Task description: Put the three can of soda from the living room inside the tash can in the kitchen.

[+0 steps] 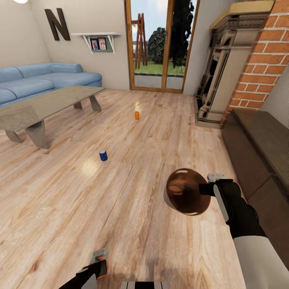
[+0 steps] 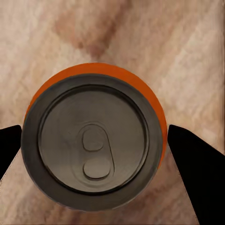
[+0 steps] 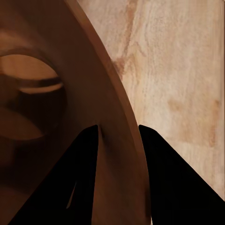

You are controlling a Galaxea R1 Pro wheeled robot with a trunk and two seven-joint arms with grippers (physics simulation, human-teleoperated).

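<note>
Robot stands in the living room, on the plank floor [image 1: 132, 188]. The right gripper [image 3: 118, 136] is clamped on the wall of the tash can [image 1: 186, 196]: in the right wrist view one finger sits inside the glossy brown interior and the other outside the rim, with the bucket's bottom in view further down. In the head view the bucket hangs upright above the floor, mouth up.

Left gripper [image 2: 93, 140]: the left wrist view looks straight down on the silvery top of a reddish-orange can [image 2: 93, 136], a dark finger on each side. Both fingers sit near the can's sides, but whether they press on it I cannot tell; likewise whether the can stands on the floor or is lifted. In the head view the left gripper [image 1: 98, 261] is low at the frame edge and the can itself is not clear there.

Other cans: blue can [image 1: 103, 155] upright on the floor, near the corner of the low table [image 1: 48, 104]. Orange can [image 1: 137, 115] upright further off, toward the glass doors [image 1: 158, 44]. Blue sofa [image 1: 40, 80] behind the table, brick fireplace [image 1: 257, 60] on the right.

Step in hand, as I judge it: collecting the first can. Next move calls for confirming the grip on it, then bringing it over the bucket's mouth; the bucket is already mouth-up.
</note>
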